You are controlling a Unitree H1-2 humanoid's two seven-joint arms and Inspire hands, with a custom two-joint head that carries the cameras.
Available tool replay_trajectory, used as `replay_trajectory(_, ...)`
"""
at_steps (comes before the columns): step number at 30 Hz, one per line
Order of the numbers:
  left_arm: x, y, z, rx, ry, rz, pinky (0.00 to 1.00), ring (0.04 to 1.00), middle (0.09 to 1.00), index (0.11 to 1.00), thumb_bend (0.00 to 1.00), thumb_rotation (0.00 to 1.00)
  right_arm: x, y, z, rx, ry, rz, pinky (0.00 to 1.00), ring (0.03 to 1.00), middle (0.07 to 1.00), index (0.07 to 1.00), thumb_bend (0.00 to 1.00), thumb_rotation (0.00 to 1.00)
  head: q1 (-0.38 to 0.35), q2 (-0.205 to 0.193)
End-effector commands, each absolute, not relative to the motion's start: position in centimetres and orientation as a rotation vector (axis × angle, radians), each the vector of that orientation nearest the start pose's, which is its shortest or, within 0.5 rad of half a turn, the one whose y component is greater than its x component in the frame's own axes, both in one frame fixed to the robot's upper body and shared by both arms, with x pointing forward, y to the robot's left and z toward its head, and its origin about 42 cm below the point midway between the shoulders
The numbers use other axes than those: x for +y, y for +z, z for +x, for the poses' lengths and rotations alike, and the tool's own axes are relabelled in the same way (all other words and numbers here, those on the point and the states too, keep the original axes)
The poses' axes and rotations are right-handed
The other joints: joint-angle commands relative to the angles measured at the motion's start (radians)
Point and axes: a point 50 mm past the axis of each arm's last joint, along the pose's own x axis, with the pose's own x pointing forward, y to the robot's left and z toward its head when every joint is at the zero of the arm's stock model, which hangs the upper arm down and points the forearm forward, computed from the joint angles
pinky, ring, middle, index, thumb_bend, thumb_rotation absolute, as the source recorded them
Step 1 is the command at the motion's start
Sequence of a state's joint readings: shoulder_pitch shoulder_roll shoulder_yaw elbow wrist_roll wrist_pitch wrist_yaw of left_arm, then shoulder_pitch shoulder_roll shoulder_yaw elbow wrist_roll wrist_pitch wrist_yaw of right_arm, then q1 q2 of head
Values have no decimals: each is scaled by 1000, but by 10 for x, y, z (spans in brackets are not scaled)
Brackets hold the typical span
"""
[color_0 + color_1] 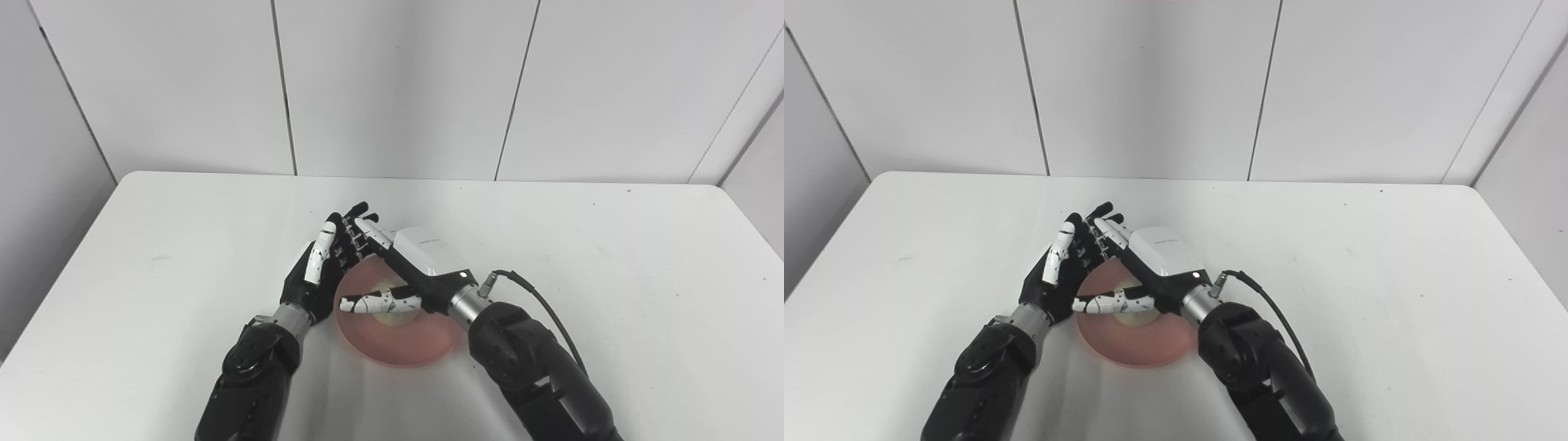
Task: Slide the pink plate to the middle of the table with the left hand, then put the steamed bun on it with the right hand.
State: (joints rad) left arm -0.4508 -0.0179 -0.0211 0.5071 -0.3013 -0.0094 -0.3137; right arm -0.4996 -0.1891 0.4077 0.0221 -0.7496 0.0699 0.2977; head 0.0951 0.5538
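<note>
The pink plate (404, 346) lies on the white table (612, 275), near the middle and toward the front. A pale steamed bun (395, 316) sits in the plate's centre, mostly hidden under my right hand (411, 264). That hand hovers over the plate with its fingers stretched straight to the far left and its thumb reaching across the top of the bun, not clasping it. My left hand (320, 264) stands open against the plate's left rim, fingers pointing away from me and close to the right hand's fingertips.
Both forearms come in low over the table's front edge on either side of the plate. A black cable (545, 306) loops off the right wrist. White wall panels stand behind the far edge.
</note>
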Motion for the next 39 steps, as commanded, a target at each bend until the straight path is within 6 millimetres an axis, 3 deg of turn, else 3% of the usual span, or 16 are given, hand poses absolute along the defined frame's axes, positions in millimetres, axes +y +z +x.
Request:
replay_trajectory(1,149,49,382,329,-390,-295,898,888,903,904,424,1000,-120,244,398,-481,459,-1051,754,905,967,1000,786,1000,-3,-1)
replay_trajectory(5,151,48,382,329,-390,-283,900,897,911,918,428,1000,-136,244,400,-512,357,-907,713,877,964,1000,804,1000,-9,-8)
replay_trajectory(9,152,47,382,329,-388,-281,900,898,908,916,428,1000,-156,232,404,-496,297,-707,829,946,998,1000,720,1000,-9,-10)
replay_trajectory(13,154,46,381,326,-392,-272,899,901,913,922,431,1000,-184,197,406,-379,194,-453,951,991,1000,1000,591,1000,-10,-14)
replay_trajectory(16,155,47,380,325,-386,-268,900,908,918,925,438,1000,-195,178,406,-334,169,-317,982,1000,1000,1000,517,1000,-11,-15)
replay_trajectory(24,156,51,375,263,-316,-257,907,916,928,928,439,1000,-206,154,397,-278,125,-230,984,1000,1000,1000,304,1000,-13,-23)
replay_trajectory(32,154,57,368,153,-220,-211,945,933,948,952,423,1000,-212,142,390,-266,114,-189,1000,1000,1000,1000,337,1000,-10,-26)
replay_trajectory(39,156,63,357,97,-166,-204,984,970,983,991,394,1000,-214,127,383,-197,135,-118,1000,1000,1000,1000,291,1000,-5,-28)
